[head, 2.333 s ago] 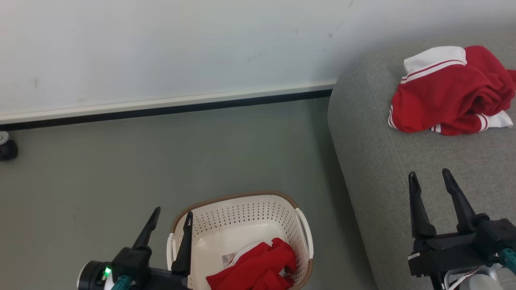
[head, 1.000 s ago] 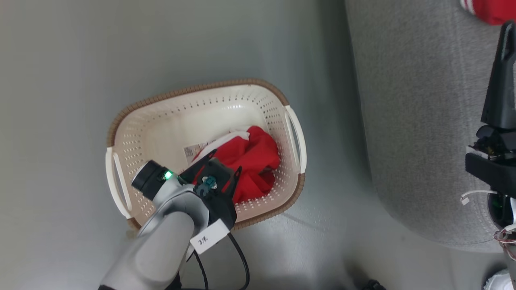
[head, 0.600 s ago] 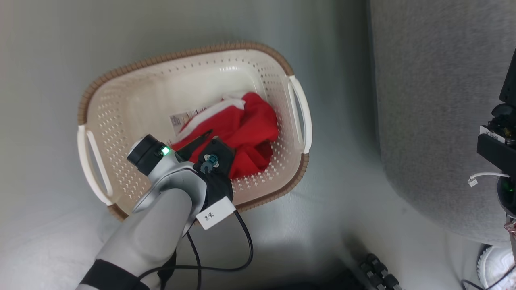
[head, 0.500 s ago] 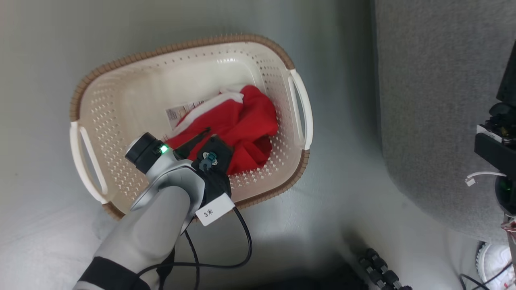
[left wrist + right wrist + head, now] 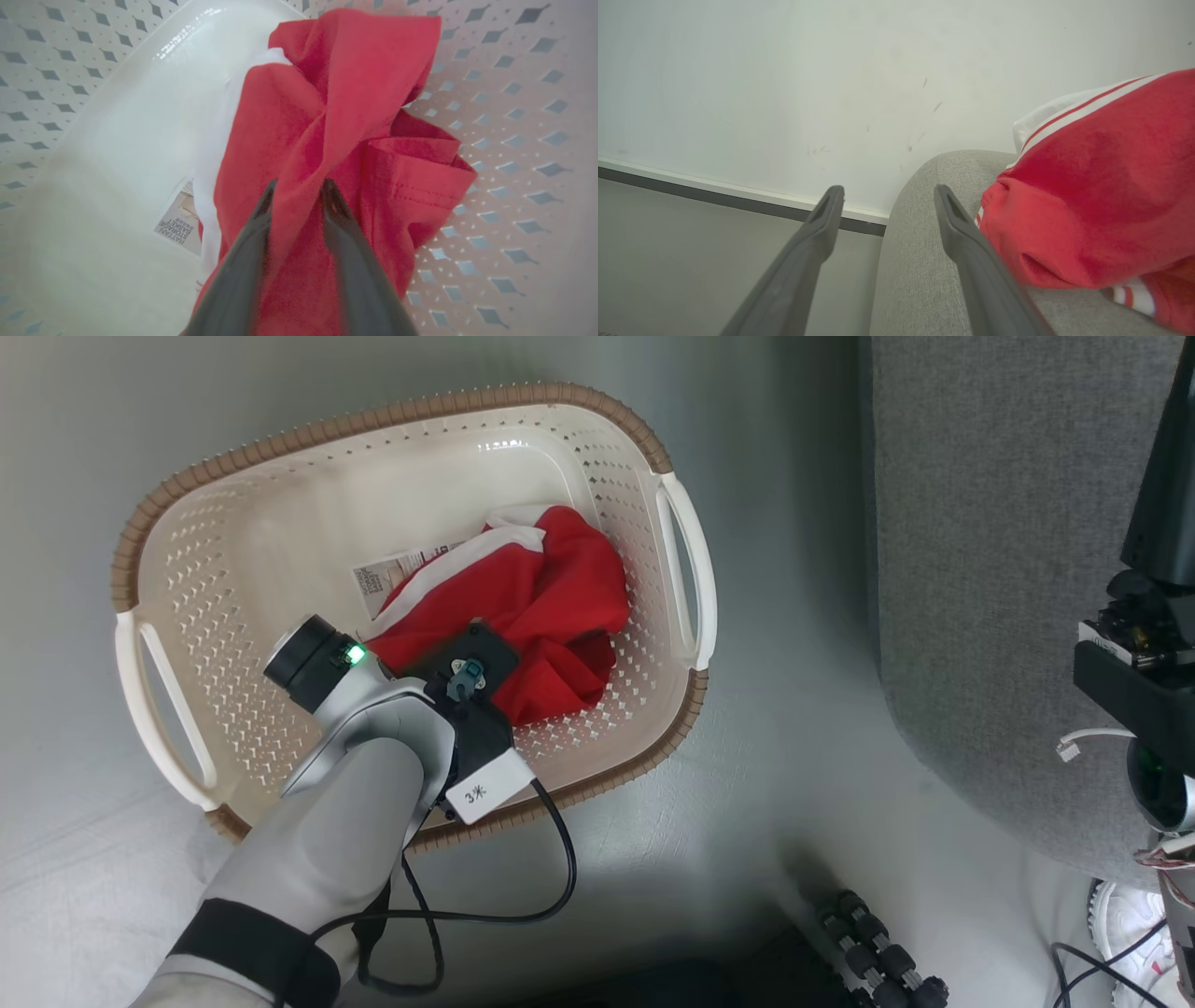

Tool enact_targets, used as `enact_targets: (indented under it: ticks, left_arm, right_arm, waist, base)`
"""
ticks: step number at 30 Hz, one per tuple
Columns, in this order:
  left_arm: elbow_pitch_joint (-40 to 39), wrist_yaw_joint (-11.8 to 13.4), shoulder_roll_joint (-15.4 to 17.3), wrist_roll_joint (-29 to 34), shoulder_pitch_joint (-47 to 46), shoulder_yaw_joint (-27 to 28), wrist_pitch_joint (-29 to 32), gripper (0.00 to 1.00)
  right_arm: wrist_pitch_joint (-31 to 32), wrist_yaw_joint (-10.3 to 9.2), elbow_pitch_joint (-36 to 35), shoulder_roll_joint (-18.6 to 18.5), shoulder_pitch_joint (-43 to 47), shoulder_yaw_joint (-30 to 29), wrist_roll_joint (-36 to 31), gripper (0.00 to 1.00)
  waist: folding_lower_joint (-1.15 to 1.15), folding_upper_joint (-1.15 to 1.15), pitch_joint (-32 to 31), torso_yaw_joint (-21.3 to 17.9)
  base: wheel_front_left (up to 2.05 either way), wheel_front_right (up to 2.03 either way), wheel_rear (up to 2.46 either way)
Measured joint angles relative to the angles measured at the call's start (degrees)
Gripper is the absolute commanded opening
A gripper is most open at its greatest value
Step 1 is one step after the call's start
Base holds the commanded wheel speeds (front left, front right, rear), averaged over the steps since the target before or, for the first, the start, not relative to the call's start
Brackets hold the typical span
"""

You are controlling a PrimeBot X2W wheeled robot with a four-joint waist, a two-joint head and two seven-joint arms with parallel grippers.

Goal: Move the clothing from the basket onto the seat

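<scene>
Red garment (image 5: 551, 588) with a white stripe lies bunched on the floor of the basket (image 5: 373, 418), against its right-hand wall, partly covering a printed label (image 5: 387, 577). The left gripper (image 5: 299, 186) reaches down into the basket, its fingers narrowed onto a raised fold of that cloth, which fills the gap between them. The right gripper (image 5: 887, 190) stands wide and holds nothing, above the rounded edge of the grey sofa (image 5: 924, 261), where a second red garment (image 5: 1087, 200) with white striped trim rests.

Two garments (image 5: 532, 602) (image 5: 1101, 200) (both red), one basket (image 5: 401, 409), one sofa (image 5: 990, 569).
</scene>
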Motion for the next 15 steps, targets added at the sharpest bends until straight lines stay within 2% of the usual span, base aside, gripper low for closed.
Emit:
enact_targets:
  ticks: [4,10,15]
  left_arm:
    - [0.7,-0.1,-0.1,-0.2,0.0,-0.1,-2.0,0.00]
    - [0.4,-0.1,-0.3,-3.8,0.0,2.0,-7.3,0.00]
    - [-1.1,-0.6,-0.6,-6.1,0.2,3.3,-11.3,0.00]
  right_arm:
    - [0.0,0.00,1.2,0.3,-0.2,0.3,-0.4,1.00]
    - [0.0,0.02,3.5,1.2,-0.5,1.1,-1.2,1.00]
    - [0.0,0.58,7.7,2.0,-0.6,1.5,-1.2,1.00]
  waist:
    - [0.00,-0.01,-0.8,0.1]
    - [0.00,-0.01,-3.1,0.6]
    - [0.00,-0.01,-7.5,1.4]
  base:
    - [0.00,0.00,0.00]
    - [0.00,0.00,0.00]
    - [0.00,0.00,0.00]
